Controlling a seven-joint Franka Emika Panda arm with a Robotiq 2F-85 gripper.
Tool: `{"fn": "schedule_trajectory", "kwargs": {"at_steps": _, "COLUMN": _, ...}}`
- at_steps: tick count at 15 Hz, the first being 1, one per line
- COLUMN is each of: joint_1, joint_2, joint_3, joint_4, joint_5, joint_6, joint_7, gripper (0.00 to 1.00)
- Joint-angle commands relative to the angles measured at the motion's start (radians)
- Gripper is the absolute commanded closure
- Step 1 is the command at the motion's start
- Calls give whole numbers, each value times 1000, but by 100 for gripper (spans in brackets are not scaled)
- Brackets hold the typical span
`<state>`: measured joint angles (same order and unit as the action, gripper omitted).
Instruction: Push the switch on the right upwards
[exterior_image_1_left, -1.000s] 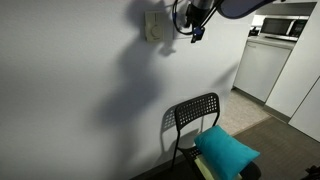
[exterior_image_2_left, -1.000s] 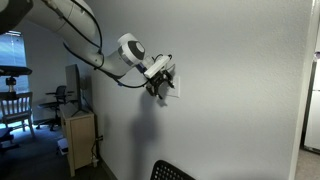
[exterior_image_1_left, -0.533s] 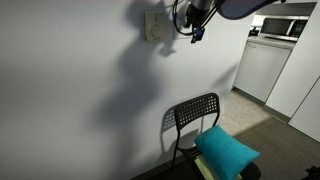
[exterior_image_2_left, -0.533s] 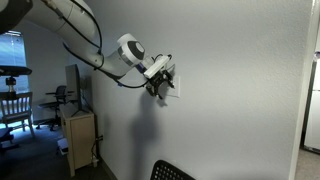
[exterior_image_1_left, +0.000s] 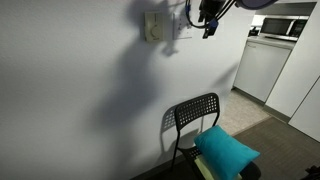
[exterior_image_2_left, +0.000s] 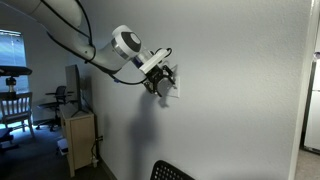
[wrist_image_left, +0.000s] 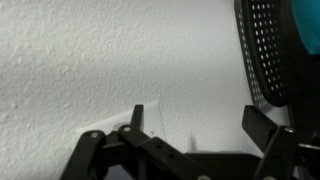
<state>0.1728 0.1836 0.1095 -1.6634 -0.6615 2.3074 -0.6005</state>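
Note:
The small white switch plate (exterior_image_1_left: 172, 30) is on the grey wall, just right of a cream-beige plate (exterior_image_1_left: 155, 25). In both exterior views my gripper (exterior_image_1_left: 208, 18) hangs close in front of the wall beside the switch; from the side (exterior_image_2_left: 163, 83) its fingers nearly touch the switch plate (exterior_image_2_left: 176, 89). In the wrist view the gripper (wrist_image_left: 200, 125) is open and empty, with bare wall between its fingers. The switch plate (wrist_image_left: 152, 126) with tiny dark marks lies by one finger, at the lower left. I cannot tell the toggle positions.
A black perforated chair (exterior_image_1_left: 195, 115) with a teal cushion (exterior_image_1_left: 228, 150) stands below the switch, and shows in the wrist view (wrist_image_left: 270, 50). A white appliance (exterior_image_1_left: 262, 65) and a microwave (exterior_image_1_left: 285, 27) are at the side. A wooden cabinet (exterior_image_2_left: 80, 135) stands along the wall.
The gripper has drawn back from the wall, off the switch plate, which now shows more. The arm's wrist has lifted slightly.

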Motion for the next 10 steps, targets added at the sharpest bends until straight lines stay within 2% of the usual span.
{"fn": "schedule_trajectory", "kwargs": {"at_steps": 1, "joint_1": -23, "joint_2": -123, "joint_3": 5, "joint_4": -153, "joint_5": 17, "joint_6": -2, "joint_7": 16, "gripper": 0}}
{"fn": "schedule_trajectory", "kwargs": {"at_steps": 6, "joint_1": -33, "joint_2": -177, "joint_3": 5, "joint_4": -227, "joint_5": 81, "joint_6": 2, "joint_7": -14, "gripper": 0}}
{"fn": "schedule_trajectory", "kwargs": {"at_steps": 9, "joint_1": -35, "joint_2": -175, "joint_3": 6, "joint_4": -243, "joint_5": 210, "joint_6": -12, "joint_7": -53, "gripper": 0}}
{"fn": "schedule_trajectory", "kwargs": {"at_steps": 10, "joint_1": -27, "joint_2": -151, "joint_3": 9, "joint_4": -204, "joint_5": 148, "joint_6": -5, "joint_7": -8, "gripper": 0}}
